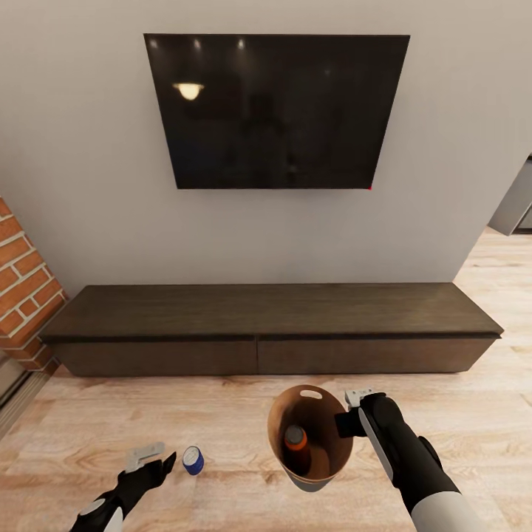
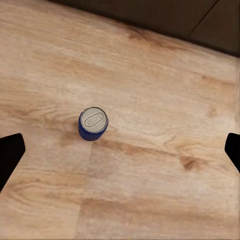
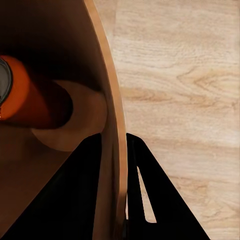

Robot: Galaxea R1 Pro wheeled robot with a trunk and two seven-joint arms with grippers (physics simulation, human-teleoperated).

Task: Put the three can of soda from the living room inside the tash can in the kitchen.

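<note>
Small blue soda can with grey top stands upright on the light wood plank floor, just beside the left gripper, whose jaws are spread wide, likely lined up for a pick. Round bucket-like bin, brown inside, pale grey outside, is held off the floor by the right gripper, jaws clenched on its rim, probably so cans can be dropped in on the spot. One orange soda can already sits inside. Long dark wood cabinet behind.
</note>
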